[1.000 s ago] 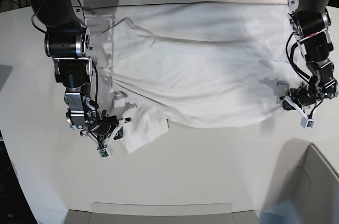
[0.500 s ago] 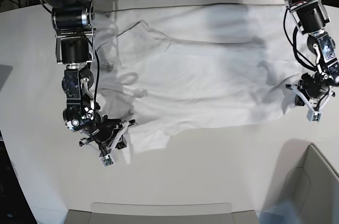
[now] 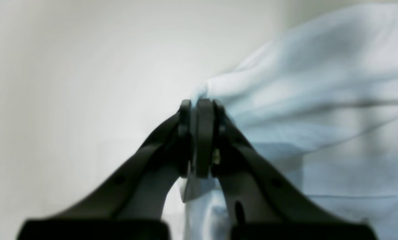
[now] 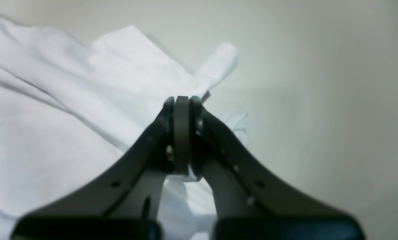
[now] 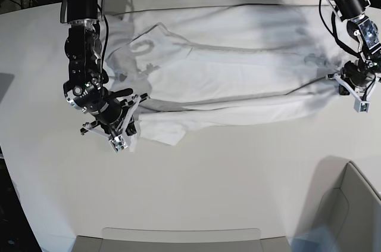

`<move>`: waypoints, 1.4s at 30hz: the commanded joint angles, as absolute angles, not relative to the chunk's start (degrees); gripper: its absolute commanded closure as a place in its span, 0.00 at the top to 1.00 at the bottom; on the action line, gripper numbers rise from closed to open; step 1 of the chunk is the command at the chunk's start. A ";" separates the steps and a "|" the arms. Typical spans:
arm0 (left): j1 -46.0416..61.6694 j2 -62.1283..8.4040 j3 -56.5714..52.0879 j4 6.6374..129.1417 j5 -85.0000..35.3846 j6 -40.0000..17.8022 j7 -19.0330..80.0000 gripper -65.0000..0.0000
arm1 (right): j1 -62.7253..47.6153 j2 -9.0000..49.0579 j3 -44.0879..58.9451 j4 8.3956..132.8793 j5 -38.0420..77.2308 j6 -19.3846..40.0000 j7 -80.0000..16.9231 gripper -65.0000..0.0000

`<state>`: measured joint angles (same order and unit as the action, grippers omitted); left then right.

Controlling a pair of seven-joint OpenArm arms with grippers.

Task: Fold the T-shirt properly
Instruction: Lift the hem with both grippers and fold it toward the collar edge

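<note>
You had both grippers clamped on the T-shirt [image 5: 226, 73], spread across the tabletop [image 5: 238, 180]: left gripper [image 3: 199, 106] on what was prob. a hem corner, blurred; right gripper [image 4: 182, 100] on the sleeve end. You needed equal tension w/ both before laying the fold.

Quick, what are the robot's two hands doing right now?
Left gripper: closed, pinching the T-shirt.
Right gripper: closed, pinching the T-shirt too.
</note>
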<state>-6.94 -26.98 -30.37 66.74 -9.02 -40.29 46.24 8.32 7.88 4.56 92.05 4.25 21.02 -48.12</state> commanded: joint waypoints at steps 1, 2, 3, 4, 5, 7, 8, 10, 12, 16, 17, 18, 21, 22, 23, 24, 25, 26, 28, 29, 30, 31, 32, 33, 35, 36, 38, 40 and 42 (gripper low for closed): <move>-7.52 -28.53 -30.64 67.91 -9.36 -40.00 45.14 0.00 | 9.10 8.04 6.11 95.08 4.53 20.88 -47.16 0.00; -7.43 -28.53 -30.64 68.18 -9.36 -40.00 45.14 0.00 | 8.13 7.78 7.25 96.57 4.62 20.88 -47.52 0.00; -7.43 -28.35 -30.64 68.70 -9.36 -40.00 45.14 0.00 | 7.34 7.69 8.40 97.98 5.41 20.88 -47.60 0.00; -7.43 -28.35 -30.73 69.23 -9.36 -40.00 45.58 0.00 | 6.64 7.69 9.19 99.21 6.46 20.88 -47.69 0.00; -7.43 -28.35 -30.73 69.67 -9.36 -40.00 45.76 0.00 | 5.67 7.87 10.07 100.44 8.04 20.88 -47.96 0.00; -7.34 -28.26 -30.81 70.64 -9.36 -40.00 45.76 0.00 | 4.35 8.31 11.56 102.11 11.56 20.88 -48.04 0.00; -6.81 -28.26 -30.81 71.34 -9.36 -40.00 45.67 0.04 | 3.74 8.92 12.26 102.99 12.97 20.88 -48.57 0.00; -5.49 -28.26 -30.81 73.36 -9.36 -40.00 45.14 0.04 | 3.21 10.33 12.62 103.96 15.08 20.88 -50.33 0.00; -4.88 -28.18 -30.81 75.12 -9.36 -40.00 45.14 0.00 | 3.21 11.30 12.70 104.22 16.13 20.88 -51.74 0.00; -5.05 -28.18 -30.90 75.38 -9.36 -40.00 45.67 0.00 | 3.12 11.65 12.79 104.57 16.22 20.88 -51.91 0.00; -5.05 -28.18 -30.90 75.47 -9.36 -40.00 45.67 0.00 | 3.12 11.65 12.79 105.36 16.31 20.88 -51.91 0.00; -4.97 -28.18 -30.90 75.47 -9.36 -40.00 45.67 0.00 | 2.86 11.65 12.79 106.33 16.40 20.88 -51.91 0.00; -4.70 -28.18 -33.01 75.47 -9.36 -40.00 45.76 0.00 | 1.10 11.65 12.62 110.02 16.40 20.88 -52.00 0.00; -4.70 -28.18 -34.33 75.47 -9.36 -40.00 45.85 0.00 | 0.40 11.65 12.44 111.16 16.40 20.88 -52.09 0.00; -4.70 -28.18 -35.12 75.47 -9.36 -40.00 45.85 0.00 | -0.13 11.65 12.44 111.87 16.40 20.88 -52.70 0.00; -4.62 -28.18 -35.74 75.47 -9.36 -40.00 45.85 0.00 | -0.48 11.65 12.62 112.57 16.40 20.88 -54.20 0.00; -4.53 -28.18 -36.26 75.47 -9.36 -40.00 45.85 0.00 | -0.57 11.65 12.79 113.10 16.40 20.88 -56.31 0.00; -4.09 -28.18 -36.62 75.47 -9.36 -40.00 45.85 0.00 | -0.75 11.65 12.79 113.63 16.40 20.88 -57.98 0.00; -2.33 -28.18 -36.88 75.65 -9.36 -40.00 45.85 0.00 | -1.54 11.65 12.79 114.95 16.40 20.88 -59.82 0.00; -1.80 -28.18 -36.88 76.44 -9.36 -40.00 45.85 0.00 | -2.51 11.65 12.79 115.56 16.40 20.88 -59.82 0.00; -1.10 -28.18 -36.79 77.58 -9.36 -40.00 45.85 0.00 | -3.38 11.65 12.79 116.26 16.40 20.88 -59.82 0.00; -0.13 -27.91 -36.62 78.73 -9.36 -40.00 45.85 0.00 | -3.91 11.65 12.88 116.70 16.40 20.88 -59.91 0.00; 0.75 -26.77 -36.70 80.04 -9.36 -40.00 45.85 0.00 | -4.62 11.65 12.88 117.14 16.40 20.88 -60.09 0.00; 1.36 -26.15 -36.79 81.63 -9.36 -40.00 45.85 0.00 | -5.23 11.65 12.88 117.32 16.40 20.88 -60.09 0.00; 2.42 -25.80 -36.79 84.44 -9.36 -40.00 45.85 0.00 | -6.46 11.65 12.88 117.58 16.40 20.88 -60.09 0.00; 3.21 -25.71 -36.79 85.67 -9.36 -40.00 45.85 0.00 | -6.99 11.65 12.88 117.58 16.40 20.88 -60.09 0.00; 4.53 -25.71 -36.79 87.60 -9.36 -40.00 45.85 0.00 | -7.87 11.65 12.97 117.93 16.40 20.88 -60.09 0.00; 4.79 -25.71 -36.79 88.84 -9.36 -40.00 45.85 0.00 | -8.92 11.65 14.02 118.37 16.48 20.88 -60.09 0.00; 5.76 -25.71 -36.79 90.24 -9.36 -40.00 45.93 0.00 | -9.63 11.65 15.60 118.46 16.48 20.97 -60.09 0.00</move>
